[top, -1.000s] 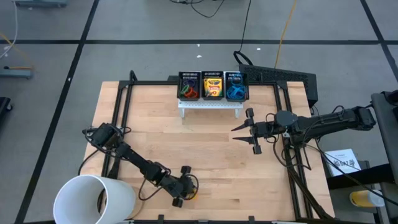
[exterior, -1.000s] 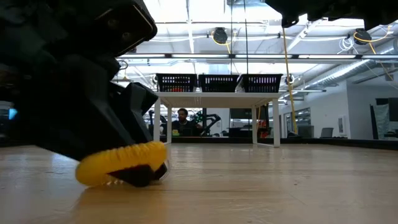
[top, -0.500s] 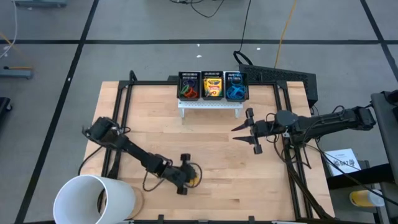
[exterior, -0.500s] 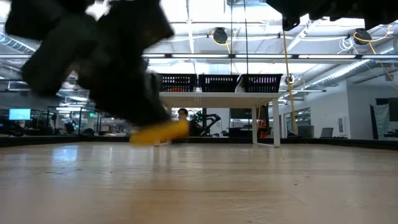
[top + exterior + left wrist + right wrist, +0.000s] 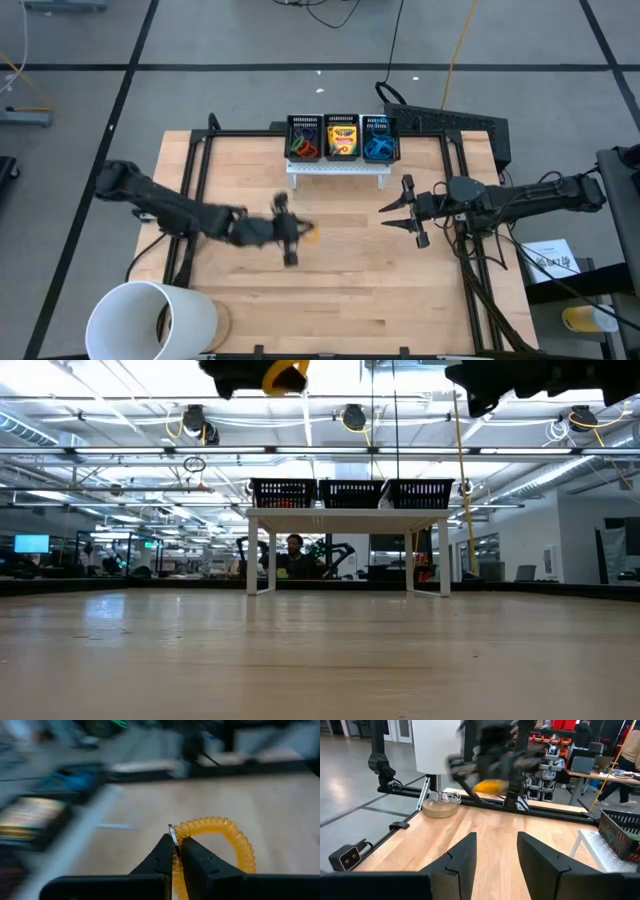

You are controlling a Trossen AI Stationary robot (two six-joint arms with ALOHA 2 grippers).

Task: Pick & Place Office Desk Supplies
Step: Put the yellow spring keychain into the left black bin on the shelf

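My left gripper (image 5: 298, 232) hovers over the middle of the table, shut on a yellow-orange coiled loop (image 5: 311, 233), which the low view shows high above the table (image 5: 285, 374). My right gripper (image 5: 396, 214) waits open over the table's right side, fingers pointing left. At the far edge, three black mesh bins sit on a white riser (image 5: 340, 168). The left bin (image 5: 303, 140) holds coloured rubber bands, the middle one a yellow-and-green crayon box (image 5: 342, 138), and the right one blue loops (image 5: 378, 145). My left gripper pinches the coiled loop between its two fingers at the end that carries a small metal ring (image 5: 172, 835). The rest of the coil (image 5: 225, 830) arches out past the fingertips. It is lifted clear of the table.
A large white cup (image 5: 150, 320) lies near the table's near-left corner, with a tape roll (image 5: 439, 808) beside it. A black frame (image 5: 200, 150) runs along the table's edges. Bare wood lies between the grippers and the riser. People and desks show in the room behind.
My left gripper has risen from the table near its near edge and swung toward the far edge and the bins, closing further. The yellow coil, which lay on the wood a second ago, now hangs lifted clear, high above the table.
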